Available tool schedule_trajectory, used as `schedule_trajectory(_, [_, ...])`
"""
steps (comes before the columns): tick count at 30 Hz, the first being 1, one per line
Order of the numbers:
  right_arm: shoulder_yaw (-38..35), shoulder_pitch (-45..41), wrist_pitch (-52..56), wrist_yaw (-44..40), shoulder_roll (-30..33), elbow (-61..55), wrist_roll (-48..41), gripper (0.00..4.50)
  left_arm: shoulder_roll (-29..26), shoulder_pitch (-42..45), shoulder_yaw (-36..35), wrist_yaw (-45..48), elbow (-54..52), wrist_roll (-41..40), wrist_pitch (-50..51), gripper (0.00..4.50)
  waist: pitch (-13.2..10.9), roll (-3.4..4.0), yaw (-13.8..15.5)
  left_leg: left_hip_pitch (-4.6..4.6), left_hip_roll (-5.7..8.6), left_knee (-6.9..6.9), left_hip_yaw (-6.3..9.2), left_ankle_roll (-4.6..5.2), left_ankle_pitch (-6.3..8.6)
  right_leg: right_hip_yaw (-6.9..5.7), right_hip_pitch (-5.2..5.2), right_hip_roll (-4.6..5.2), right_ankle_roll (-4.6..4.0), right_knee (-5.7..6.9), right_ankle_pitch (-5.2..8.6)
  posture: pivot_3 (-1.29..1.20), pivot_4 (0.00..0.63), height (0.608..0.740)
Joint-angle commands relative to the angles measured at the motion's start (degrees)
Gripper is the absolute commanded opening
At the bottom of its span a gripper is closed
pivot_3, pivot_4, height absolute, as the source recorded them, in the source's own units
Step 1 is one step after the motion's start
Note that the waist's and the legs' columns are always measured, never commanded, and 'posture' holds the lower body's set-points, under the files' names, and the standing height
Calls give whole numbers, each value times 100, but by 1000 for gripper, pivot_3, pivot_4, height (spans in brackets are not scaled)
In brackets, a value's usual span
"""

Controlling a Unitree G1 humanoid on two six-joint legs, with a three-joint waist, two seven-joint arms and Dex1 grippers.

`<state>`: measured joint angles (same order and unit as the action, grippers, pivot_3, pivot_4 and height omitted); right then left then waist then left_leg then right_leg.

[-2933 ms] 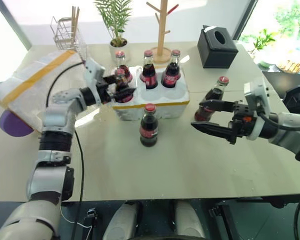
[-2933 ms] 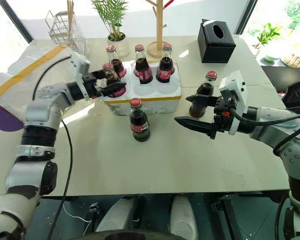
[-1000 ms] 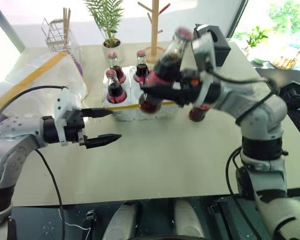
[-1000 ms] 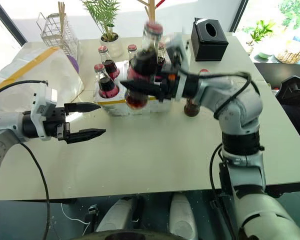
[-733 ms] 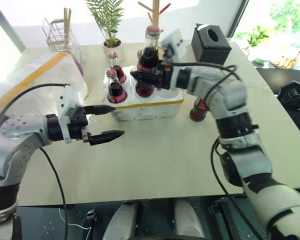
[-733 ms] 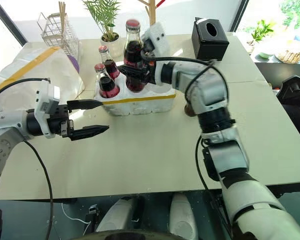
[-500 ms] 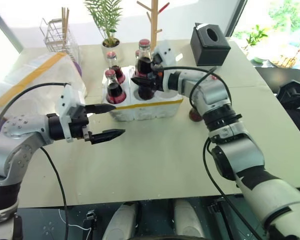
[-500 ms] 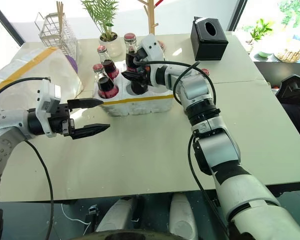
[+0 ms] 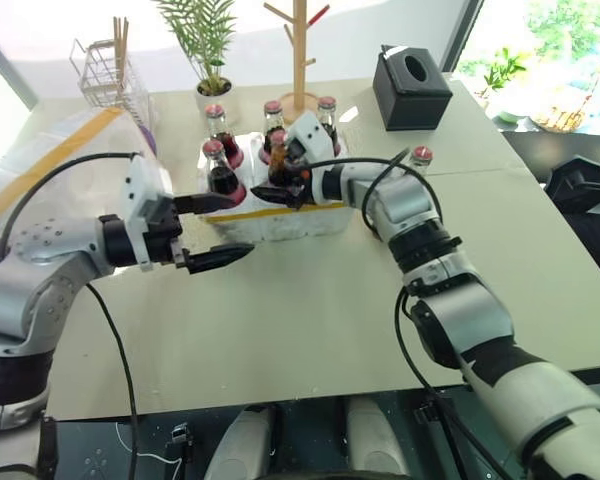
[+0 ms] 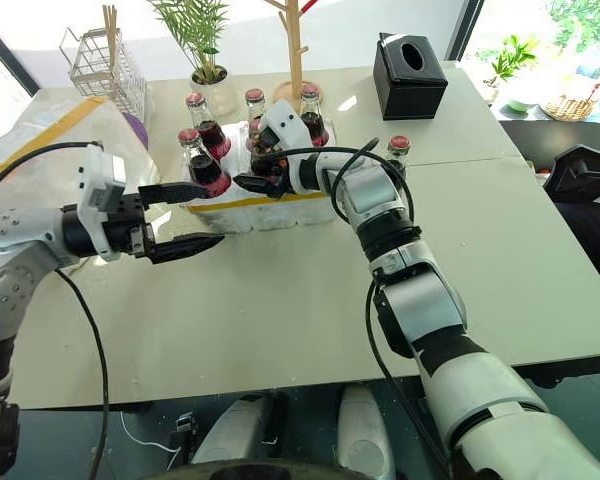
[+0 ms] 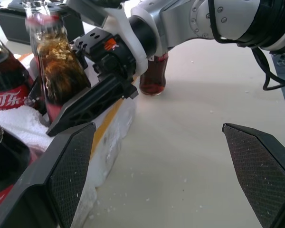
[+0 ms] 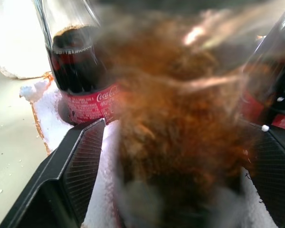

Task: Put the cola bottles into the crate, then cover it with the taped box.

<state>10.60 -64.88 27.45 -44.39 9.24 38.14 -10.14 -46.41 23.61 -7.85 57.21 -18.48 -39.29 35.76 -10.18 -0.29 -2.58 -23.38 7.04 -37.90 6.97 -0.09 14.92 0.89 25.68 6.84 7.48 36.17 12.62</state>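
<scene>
Cola bottles filled most wells of the crate; the right gripper, jaws newly spread, had just lowered one in, leaving a sixth bottle on the counter, while the left gripper waited, jaws wide

A cola bottle standing in the crate carried a red label reading "Coca-Cola" in white script. Another bottle bore white Chinese characters, "可乐", on its red label. No other writing could be read.
</scene>
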Motion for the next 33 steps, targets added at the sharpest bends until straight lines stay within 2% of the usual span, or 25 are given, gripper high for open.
schedule_trajectory(1, [-264,150,501,-81,297,-1190,-211,4475,95,178,25,12,-44,-52,-54,4500,0,0,19,0,0,0,0,0,0,0,0,0,0,0,0,0,150,740])
schedule_trajectory(5, [-493,718,1577,-107,885,-2995,-577,4475,244,328,151,39,20,-39,-47,4500,0,0,38,-1,2,-3,1,1,1,0,-2,1,1,-1,0,0,150,740])
schedule_trajectory(9, [-1361,1372,3316,93,1505,-5258,-1589,4475,456,566,434,147,151,-2,-76,4500,1,-1,138,-4,2,-4,3,3,2,-1,-2,2,1,-3,0,0,150,740])
schedule_trajectory(13, [-2465,1827,4803,244,1798,-6394,-2658,4475,605,760,660,323,324,31,-109,4500,2,-3,165,0,-6,-5,-20,12,7,10,-2,1,1,-6,0,0,150,740])
schedule_trajectory(16, [-3272,2418,5426,203,2164,-7020,-3292,4475,683,925,852,497,489,140,-181,4500,2,-3,215,4,-6,-11,-17,30,17,8,-15,0,1,-7,0,0,150,740])
schedule_trajectory(19, [-3749,3342,5501,122,2825,-7518,-3494,4475,742,1132,970,653,684,241,-234,4500,2,-4,303,5,-1,-16,-21,41,23,8,-23,4,1,-15,-1,0,150,740])
schedule_trajectory(23, [-4360,5023,4977,-91,3565,-8011,-3389,4475,927,1372,1124,709,897,371,-274,4500,3,-4,341,6,-2,-20,-32,49,27,8,-28,8,3,-17,-1,0,150,740])
schedule_trajectory(27, [-4100,5634,4028,777,3404,-7777,-2524,4475,1008,1352,1169,816,837,364,-250,4500,5,-9,269,20,-7,-20,-49,51,29,19,-32,7,5,-16,-1,0,150,740])
schedule_trajectory(30, [-4018,5317,3610,1445,2790,-7343,-2349,4475,1052,1346,1181,837,838,420,-259,4500,8,-10,242,31,-12,-19,-51,48,27,23,-38,3,6,-12,-2,0,150,740])
schedule_trajectory(33, [-3747,5182,3172,1676,2457,-7132,-2208,4475,1076,1346,1185,839,839,440,-259,4500,8,-10,243,31,-13,-18,-49,46,26,23,-37,2,5,-11,-1,0,150,740])
